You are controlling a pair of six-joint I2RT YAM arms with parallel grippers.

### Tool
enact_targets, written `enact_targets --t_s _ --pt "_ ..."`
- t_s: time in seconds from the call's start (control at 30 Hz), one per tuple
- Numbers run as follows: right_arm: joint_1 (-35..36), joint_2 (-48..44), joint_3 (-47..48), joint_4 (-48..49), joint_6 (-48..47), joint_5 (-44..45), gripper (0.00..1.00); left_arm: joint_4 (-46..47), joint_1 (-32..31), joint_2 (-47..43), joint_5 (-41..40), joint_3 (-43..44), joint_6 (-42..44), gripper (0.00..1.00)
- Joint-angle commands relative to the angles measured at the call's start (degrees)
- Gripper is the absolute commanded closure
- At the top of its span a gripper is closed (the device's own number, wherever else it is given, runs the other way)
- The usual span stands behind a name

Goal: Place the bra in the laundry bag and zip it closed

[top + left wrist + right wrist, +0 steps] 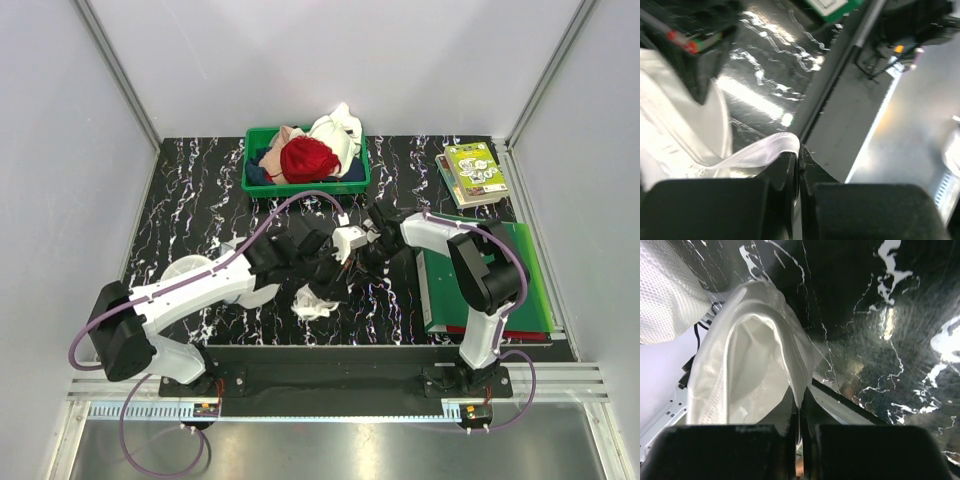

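Observation:
The white bra (347, 240) hangs above the middle of the table between my two grippers. My left gripper (328, 262) is shut on a thin white band (765, 149) of it, pinched at the fingertips (800, 155). My right gripper (364, 240) is shut on the edge of a rounded cup (755, 365), held right at its tips (801, 400). A crumpled white part (316, 304) lies on the table below them. The round white laundry bag (184, 272) sits at the near left, mostly hidden under my left arm. White mesh (665, 290) shows in the right wrist view.
A green bin (255, 182) with a red garment (308, 158) and pale cloths stands at the back. A green-covered book (474, 172) lies at the back right. A green folder (520, 285) lies under my right arm.

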Motion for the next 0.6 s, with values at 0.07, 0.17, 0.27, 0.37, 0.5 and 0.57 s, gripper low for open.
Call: enact_targets --t_s 0.07,0.17,0.27,0.37,0.5,0.57 --pt "-0.4 0.3 -0.5 2.6 -5.2 1.5 0.99 8.0 -0.5 -1.0 10.5 -0.1 -3.0 0.6" --pt "-0.4 -0.1 -1.8 2.3 -7.4 3.3 0.77 7.0 -0.5 -3.3 13.3 0.8 -2.2 0.42" --pt "-0.4 -1.9 -3.4 1.9 -8.1 4.8 0.63 4.0 0.1 -6.5 12.3 3.4 -1.3 0.36" --pt "-0.4 -4.8 -4.8 -0.6 -7.8 7.5 0.5 2.6 2.2 -8.9 10.9 4.8 -1.9 0.36" --pt "-0.5 -9.0 -5.3 -7.4 -8.0 13.6 0.38 3.0 3.8 -8.2 5.7 4.3 -4.1 0.53" --pt "-0.4 -10.4 -5.3 -11.2 -8.5 16.8 0.33 3.5 4.1 -5.7 2.0 3.3 -5.3 0.64"
